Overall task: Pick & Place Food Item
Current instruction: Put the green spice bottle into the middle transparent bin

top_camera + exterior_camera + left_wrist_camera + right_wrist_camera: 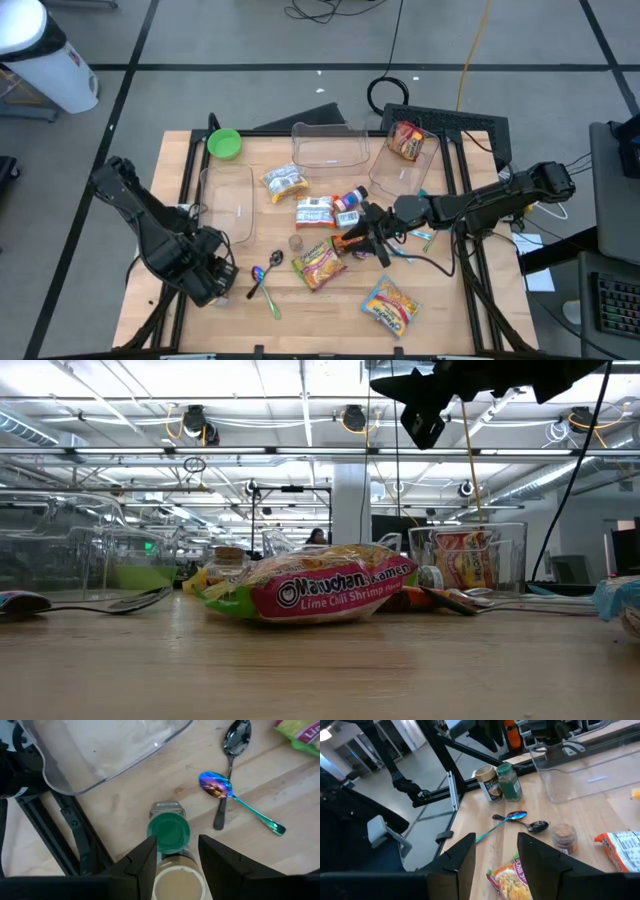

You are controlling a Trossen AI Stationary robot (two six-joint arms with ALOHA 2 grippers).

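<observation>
1. Noodle packet lies flat on the surface, nearest the low camera.
2. Right pincer hovers above it, spread, empty.
3. Left pincer spread above two jars.

Food items spread over counter centre. Ramen pkt, pink/green "Lime Chili Shrimp", lies flat at ~6 o'clock of centre. Yellow noodle pkt flat at ~5 o'clock, near front edge. Another pkt sits inside clear bin at ~1 o'clock. Two spice jars stand upright, touching, at ~8 o'clock.
</observation>
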